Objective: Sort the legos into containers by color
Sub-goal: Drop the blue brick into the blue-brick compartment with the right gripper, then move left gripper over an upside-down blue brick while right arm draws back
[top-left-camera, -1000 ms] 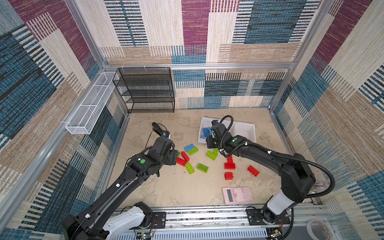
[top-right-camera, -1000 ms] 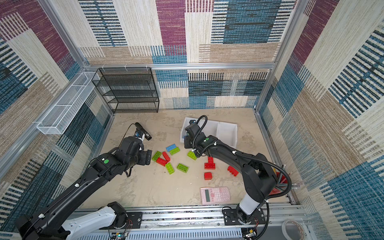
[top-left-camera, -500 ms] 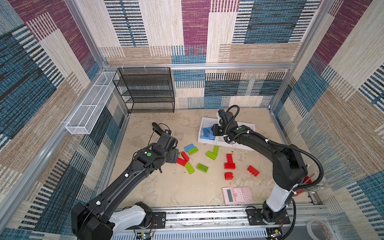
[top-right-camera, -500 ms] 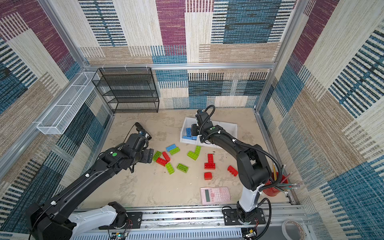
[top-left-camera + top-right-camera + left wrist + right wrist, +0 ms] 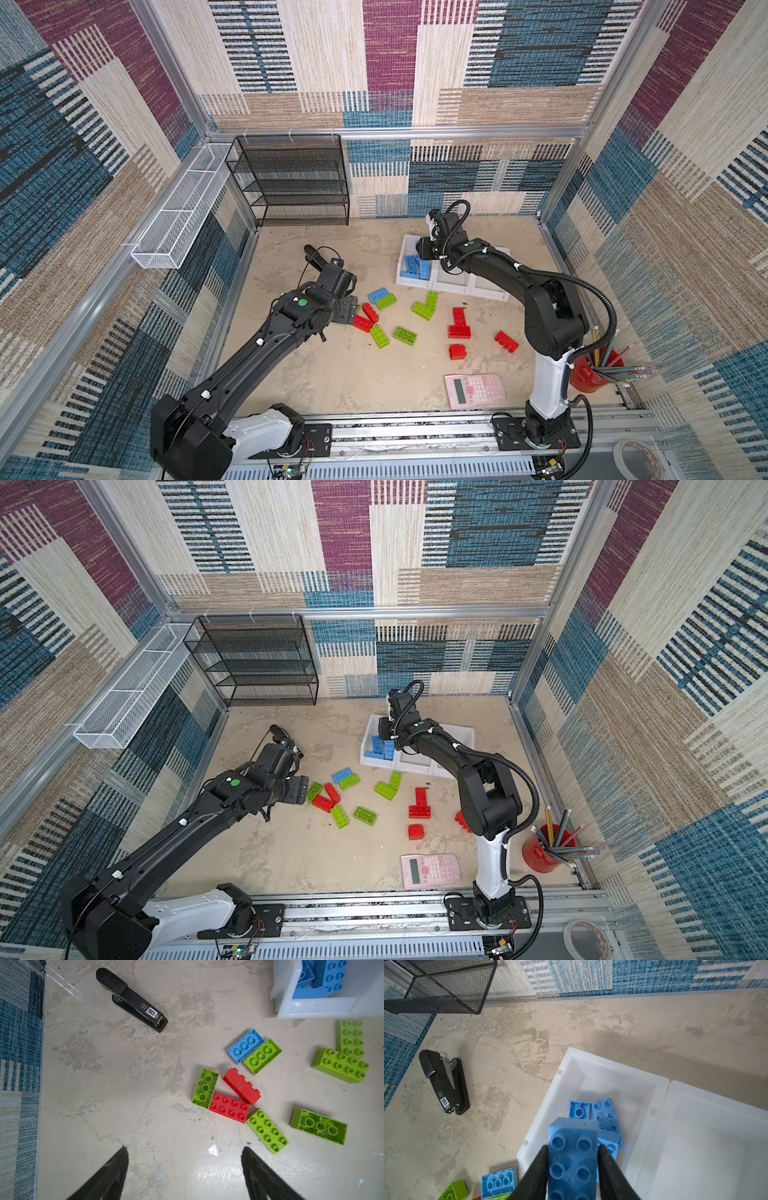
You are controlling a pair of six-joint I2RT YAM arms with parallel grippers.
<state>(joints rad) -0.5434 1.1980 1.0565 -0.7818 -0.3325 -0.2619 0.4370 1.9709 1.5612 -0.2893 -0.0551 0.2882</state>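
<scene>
1. While the right gripper [image 5: 573, 1147] hangs over the white open-top plastic bin [image 5: 614, 1067], its two black fingers [image 5: 538, 1169] press against the long sides of a blue studded rectangular brick [image 5: 573, 1163] (clamped on it, as far as the wrist view shows).
2. That brick's long axis runs along the fingers and points into the bin. Its far end sits above the blue bricks [image 5: 607, 1115] lying inside. Its near end may overhang the bin's front wall, which the brick itself hides.
3. Letting go looks like the step in hand, and it depends on the whole brick being inside the rim rather than across it.
4. The left gripper [image 5: 184, 1149] is spread wide with nothing between its jaws. It hovers over bare floor well apart from the bin, on the far side of the loose bricks from it.
5. One loose blue brick [image 5: 246, 1046] lies near the bin's front, underside up, its long side touching a lime green brick [image 5: 262, 1056]. Two red bricks [image 5: 228, 1107] lie farther from the bin.
6. For those loose pieces the left arm seems nearer (the right is busy at the bin).
</scene>
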